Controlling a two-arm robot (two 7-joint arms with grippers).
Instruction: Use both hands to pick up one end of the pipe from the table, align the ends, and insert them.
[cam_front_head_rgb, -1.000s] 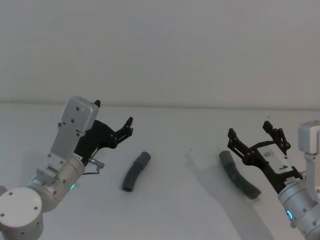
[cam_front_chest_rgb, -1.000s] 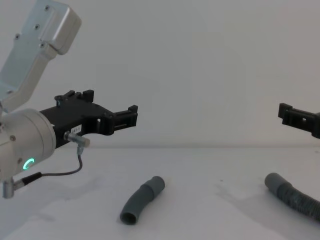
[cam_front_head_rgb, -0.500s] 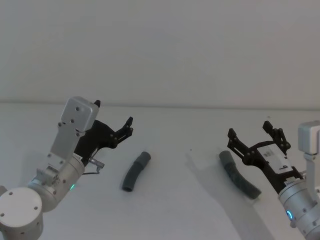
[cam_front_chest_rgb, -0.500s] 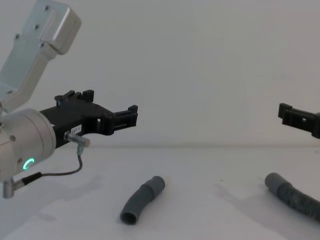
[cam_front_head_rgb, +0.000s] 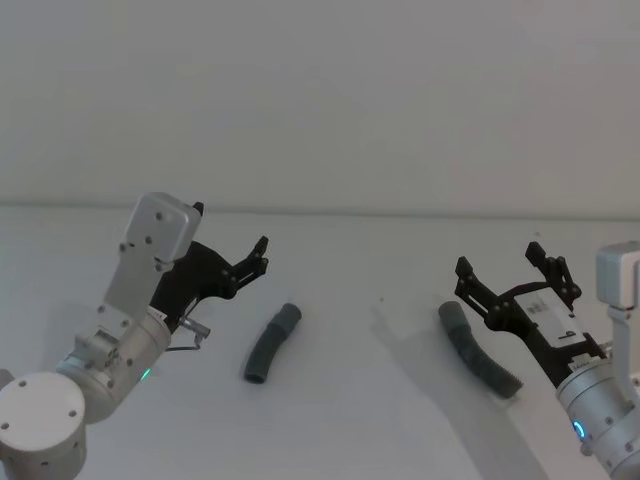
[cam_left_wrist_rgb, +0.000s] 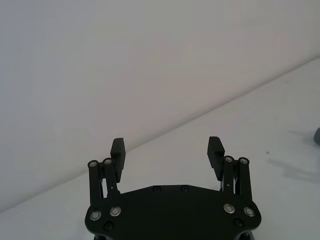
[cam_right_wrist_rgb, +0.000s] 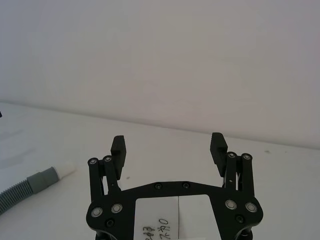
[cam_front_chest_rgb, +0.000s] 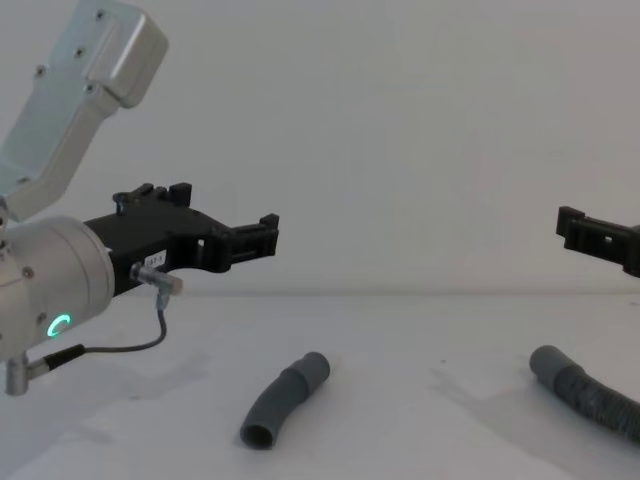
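- Left end effector (cam_left_wrist_rgb: 166, 149): fingers spread wide and empty. It hangs above the tabletop (cam_front_head_rgb: 380, 410), to the left of the short bent tube (cam_front_head_rgb: 271, 343) and clear of it.
- Right end effector (cam_front_head_rgb: 499, 262): also wide open and empty, raised over the ribbed hose (cam_front_head_rgb: 480, 355), touching nothing.
- Both pipe pieces lie flat and well apart. The tube's collared end (cam_front_head_rgb: 290, 317) points towards the far side, and its open mouth (cam_front_chest_rgb: 258, 436) faces the robot.
- The hose ends in a smooth grey cuff (cam_right_wrist_rgb: 42, 178); in the right wrist view a pale tip (cam_right_wrist_rgb: 66, 171) projects beyond it.
- Step in hand, as judged: the approach before the two grasps.
- Advice: bring each end effector down with its fingers straddling its piece across the axis, not along it.
- Grip the hose on or just behind the cuff. The ribbed length probably flexes, so a grasp farther back would likely let the end droop.
- Grip the tube near mid-body, leaving its mating end exposed. A round tube may roll if one finger touches first.
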